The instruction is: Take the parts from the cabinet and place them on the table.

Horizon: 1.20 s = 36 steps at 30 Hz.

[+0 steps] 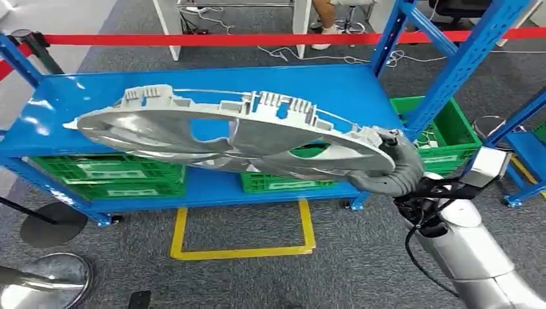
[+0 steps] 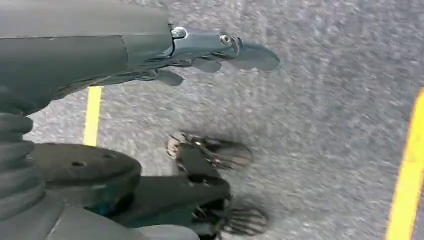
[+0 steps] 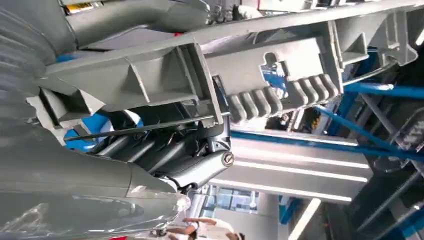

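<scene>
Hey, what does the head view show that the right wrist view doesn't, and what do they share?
Only the head view: the whole large silver cast-metal part with its oval cut-outs, held above the blue metal rack shelf, the green plastic crates underneath, the red barrier tape, and the yellow floor marking.

Only the right wrist view: the part's ribbed edge up close, with the dark fingers curled beneath it, and the ceiling lights.

Both: the right hand gripping the part's end, plus blue rack beams.

Right hand (image 1: 394, 168) holds grey part (image 1: 225, 132) over blue shelf (image 1: 64, 93)
</scene>
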Motion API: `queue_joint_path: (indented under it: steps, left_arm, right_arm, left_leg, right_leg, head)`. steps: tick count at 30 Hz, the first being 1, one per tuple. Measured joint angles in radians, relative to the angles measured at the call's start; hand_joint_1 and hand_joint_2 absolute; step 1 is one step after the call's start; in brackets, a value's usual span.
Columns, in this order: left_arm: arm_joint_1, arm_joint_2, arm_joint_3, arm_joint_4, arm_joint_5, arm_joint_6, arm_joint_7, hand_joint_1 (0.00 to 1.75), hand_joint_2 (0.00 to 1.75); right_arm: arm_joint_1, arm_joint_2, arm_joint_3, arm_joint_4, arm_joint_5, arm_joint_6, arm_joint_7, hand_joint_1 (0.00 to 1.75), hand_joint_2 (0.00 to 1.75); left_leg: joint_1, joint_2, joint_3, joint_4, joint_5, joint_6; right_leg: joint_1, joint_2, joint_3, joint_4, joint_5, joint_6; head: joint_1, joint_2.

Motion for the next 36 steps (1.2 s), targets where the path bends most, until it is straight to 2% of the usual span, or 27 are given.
queue_joint_path:
  steps: [1, 2, 3, 4, 6, 7, 8, 9, 11, 12, 13, 14, 16, 17, 18, 20, 21, 22, 23, 24, 25, 28, 29, 30, 33, 34, 36]
  left_arm:
    - [-0.002, 0.001, 0.000, 0.000, 0.000, 0.001, 0.001, 0.00, 1.75]
    - [-0.003, 0.001, 0.000, 0.000, 0.000, 0.001, 0.001, 0.00, 1.75]
    - [-0.004, 0.002, 0.000, 0.000, 0.002, 0.002, 0.001, 0.00, 1.75]
    - [-0.004, 0.003, 0.000, 0.000, 0.002, 0.002, 0.001, 0.00, 1.75]
    - [-0.004, 0.003, 0.000, 0.000, 0.002, 0.003, 0.001, 0.00, 1.75]
    - [-0.004, 0.003, 0.000, 0.000, 0.002, 0.003, -0.002, 0.00, 1.75]
    - [-0.005, 0.003, 0.000, 0.000, 0.003, -0.001, -0.005, 0.00, 1.75]
    - [-0.005, 0.003, 0.000, 0.000, 0.004, -0.004, -0.007, 0.00, 1.75]
    - [-0.006, 0.005, 0.001, 0.000, 0.005, -0.005, -0.009, 0.00, 1.75]
    - [-0.006, 0.005, 0.001, 0.000, 0.005, -0.005, -0.010, 0.00, 1.75]
    - [-0.005, 0.006, 0.001, 0.000, 0.006, -0.005, -0.010, 0.00, 1.75]
    - [-0.004, 0.006, 0.001, 0.000, 0.008, -0.004, -0.010, 0.00, 1.75]
    - [-0.002, 0.006, 0.001, 0.000, 0.013, -0.002, -0.010, 0.00, 1.75]
    - [-0.003, 0.006, 0.001, 0.000, 0.014, -0.001, -0.010, 0.00, 1.75]
    - [-0.004, 0.006, 0.001, 0.000, 0.014, 0.000, -0.010, 0.00, 1.75]
    - [-0.004, 0.006, 0.001, 0.000, 0.015, 0.000, -0.008, 0.00, 1.75]
    - [-0.004, 0.006, 0.001, 0.000, 0.016, 0.000, -0.008, 0.00, 1.75]
    - [-0.004, 0.006, 0.001, 0.000, 0.016, 0.000, -0.007, 0.00, 1.75]
    - [-0.006, 0.006, 0.001, 0.000, 0.016, 0.001, -0.006, 0.00, 1.75]
    - [-0.008, 0.006, 0.001, 0.000, 0.017, 0.002, -0.006, 0.00, 1.75]
    - [-0.011, 0.006, 0.001, 0.000, 0.016, 0.002, -0.006, 0.00, 1.75]
    - [-0.008, 0.006, 0.000, 0.000, 0.016, 0.005, -0.006, 0.00, 1.75]
    - [-0.005, 0.006, 0.001, 0.000, 0.018, 0.006, -0.005, 0.00, 1.75]
    - [-0.004, 0.006, 0.001, 0.000, 0.018, 0.006, -0.005, 0.00, 1.75]
    - [-0.004, 0.006, 0.000, 0.000, 0.018, 0.005, -0.005, 0.00, 1.75]
    - [-0.002, 0.006, 0.000, 0.000, 0.018, 0.005, -0.005, 0.00, 1.75]
    - [-0.001, 0.006, 0.000, 0.000, 0.018, 0.005, -0.005, 0.00, 1.75]
  right_arm:
    - [-0.001, 0.000, 0.000, 0.000, 0.000, 0.000, 0.000, 1.75, 1.75]
    - [-0.001, 0.000, 0.000, 0.002, -0.001, 0.000, 0.000, 1.75, 1.75]
    - [-0.001, 0.000, 0.000, 0.003, -0.001, 0.000, 0.000, 1.75, 1.75]
    - [0.000, 0.000, 0.000, 0.004, -0.001, 0.000, 0.000, 1.75, 1.75]
    - [-0.001, 0.000, 0.000, 0.004, -0.001, 0.000, 0.000, 1.75, 1.75]
    - [-0.003, 0.000, 0.000, 0.004, -0.009, 0.006, 0.004, 1.75, 1.75]
    - [-0.009, 0.000, -0.001, 0.004, -0.026, 0.018, 0.013, 1.75, 1.75]
    - [-0.015, 0.000, -0.002, 0.004, -0.051, 0.031, 0.025, 1.75, 1.75]
    - [-0.019, 0.000, -0.005, 0.009, -0.098, 0.047, 0.038, 1.75, 1.75]
    - [-0.019, 0.001, -0.008, 0.011, -0.112, 0.050, 0.040, 1.75, 1.75]
    - [-0.020, 0.002, -0.009, 0.013, -0.114, 0.050, 0.043, 1.75, 1.75]
    - [-0.022, 0.002, -0.009, 0.015, -0.109, 0.045, 0.045, 1.75, 1.75]
    - [-0.023, 0.002, -0.009, 0.017, -0.077, 0.019, 0.049, 1.75, 1.75]
    - [-0.022, 0.002, -0.009, 0.018, -0.068, 0.011, 0.052, 1.75, 1.75]
    - [-0.021, 0.002, -0.009, 0.021, -0.060, 0.002, 0.053, 1.75, 1.75]
    - [-0.021, 0.002, -0.009, 0.027, -0.056, -0.001, 0.054, 1.75, 1.75]
    - [-0.021, 0.002, -0.010, 0.031, -0.056, -0.001, 0.055, 1.75, 1.75]
    - [-0.021, 0.002, -0.010, 0.035, -0.056, 0.000, 0.058, 1.75, 1.75]
    - [-0.022, 0.002, -0.010, 0.039, -0.055, 0.005, 0.062, 1.75, 1.75]
    - [-0.022, 0.000, -0.010, 0.041, -0.053, 0.011, 0.061, 1.75, 1.75]
    - [-0.021, -0.003, -0.010, 0.043, -0.049, 0.020, 0.057, 1.75, 1.75]
    - [-0.014, -0.010, -0.010, 0.056, -0.044, 0.027, 0.038, 1.75, 1.75]
    - [-0.012, -0.015, -0.010, 0.059, -0.043, 0.030, 0.037, 1.75, 1.75]
    - [-0.012, -0.016, -0.009, 0.063, -0.042, 0.031, 0.037, 1.75, 1.75]
    - [-0.008, -0.020, -0.010, 0.071, -0.040, 0.031, 0.030, 1.75, 1.75]
    - [-0.005, -0.021, -0.010, 0.073, -0.036, 0.031, 0.026, 1.75, 1.75]
    - [0.000, -0.022, -0.012, 0.075, -0.016, 0.030, 0.013, 1.75, 1.75]
  left_leg:
    - [-0.003, 0.000, -0.012, 0.000, 0.011, 0.003]
    - [-0.006, 0.000, -0.024, 0.000, 0.022, 0.005]
    - [-0.009, 0.000, -0.037, 0.001, 0.033, 0.006]
    - [-0.012, 0.000, -0.051, 0.002, 0.044, 0.005]
    - [-0.015, 0.000, -0.076, 0.003, 0.064, 0.004]
    - [-0.016, -0.001, -0.086, 0.005, 0.074, 0.001]
    - [-0.018, -0.001, -0.094, 0.006, 0.082, -0.004]
    - [-0.020, -0.001, -0.097, 0.009, 0.090, -0.008]
    - [-0.015, 0.000, -0.102, 0.002, 0.114, -0.017]
    - [-0.014, 0.000, -0.108, 0.001, 0.124, -0.023]
    - [-0.015, -0.001, -0.117, 0.004, 0.118, -0.030]
    - [-0.016, -0.002, -0.128, 0.023, 0.071, -0.036]
    - [-0.011, -0.001, -0.160, 0.157, -0.061, -0.046]
    - [-0.010, -0.001, -0.177, 0.238, -0.107, -0.049]
    - [-0.009, -0.001, -0.186, 0.307, -0.122, -0.051]
    - [-0.008, -0.001, -0.159, 0.333, -0.057, -0.053]
    - [-0.007, -0.001, -0.127, 0.300, -0.013, -0.052]
    - [-0.007, -0.001, -0.073, 0.232, 0.012, -0.050]
    - [-0.006, -0.001, 0.002, 0.134, -0.011, -0.047]
    - [-0.008, -0.001, 0.084, 0.013, -0.063, -0.042]
    - [-0.009, -0.002, 0.094, -0.020, -0.080, -0.030]
    - [-0.010, 0.000, 0.072, -0.015, -0.057, -0.007]
    - [-0.007, 0.002, 0.068, -0.015, -0.048, 0.001]
    - [-0.007, 0.002, 0.061, -0.015, -0.040, 0.009]
    - [-0.009, 0.002, 0.033, -0.012, -0.018, 0.011]
    - [-0.010, 0.002, 0.025, -0.011, -0.013, 0.010]
    - [-0.009, 0.001, 0.015, -0.005, -0.007, 0.006]
  right_leg:
    - [0.001, 0.000, -0.017, 0.088, -0.060, 0.002]
    - [0.002, 0.000, -0.029, 0.166, -0.097, 0.001]
    - [0.004, 0.000, -0.029, 0.221, -0.100, -0.001]
    - [0.005, 0.000, -0.014, 0.235, -0.069, -0.004]
    - [0.010, 0.001, 0.069, 0.154, 0.007, -0.015]
    - [0.014, 0.001, 0.139, 0.064, 0.016, -0.022]
    - [0.017, 0.002, 0.203, -0.040, -0.039, -0.029]
    - [0.020, 0.003, 0.261, -0.129, -0.070, -0.026]
    - [0.026, 0.004, 0.244, -0.113, -0.055, -0.026]
    - [0.027, 0.004, 0.232, -0.109, -0.049, -0.033]
    - [0.016, 0.000, 0.217, -0.114, -0.034, -0.043]
    - [0.017, -0.001, 0.206, -0.113, -0.023, -0.053]
    - [0.016, -0.001, 0.174, -0.112, 0.005, -0.062]
    - [0.016, -0.001, 0.158, -0.111, 0.017, -0.061]
    - [0.016, -0.002, 0.141, -0.109, 0.029, -0.060]
    - [0.016, -0.004, 0.108, -0.105, 0.052, -0.058]
    - [0.016, -0.004, 0.090, -0.102, 0.062, -0.057]
    - [0.015, -0.003, 0.074, -0.100, 0.072, -0.053]
    - [0.016, 0.000, 0.063, -0.097, 0.083, -0.048]
    - [0.020, 0.000, 0.054, -0.091, 0.089, -0.042]
    - [0.021, -0.001, 0.050, -0.090, 0.101, -0.037]
    - [0.018, -0.002, 0.044, -0.103, 0.130, -0.021]
    - [0.015, -0.001, 0.027, -0.087, 0.104, -0.015]
    - [0.015, -0.001, 0.012, -0.033, 0.056, -0.010]
    - [0.015, -0.001, -0.065, 0.211, -0.062, -0.002]
    - [0.015, -0.001, -0.060, 0.225, -0.068, -0.003]
    - [0.014, -0.001, 0.023, 0.121, -0.026, -0.006]
  head:
    - [0.000, 0.000]
    - [0.000, 0.000]
    - [0.000, 0.000]
    - [0.000, 0.000]
    - [-0.001, 0.000]
    - [-0.001, 0.000]
    - [0.000, 0.000]
    - [-0.003, 0.000]
    - [0.000, 0.000]
    - [-0.004, 0.000]
    - [0.000, 0.000]
    - [-0.002, 0.000]
    - [-0.008, 0.000]
    - [-0.008, 0.000]
    - [-0.008, 0.000]
    - [-0.008, 0.000]
    - [-0.008, 0.000]
    - [-0.008, 0.000]
    - [-0.009, 0.000]
    - [-0.008, 0.000]
    - [-0.006, 0.000]
    - [-0.007, 0.000]
    - [-0.008, 0.000]
    - [0.000, 0.000]
    - [0.001, 0.000]
    - [0.001, 0.000]
    - [0.001, 0.000]
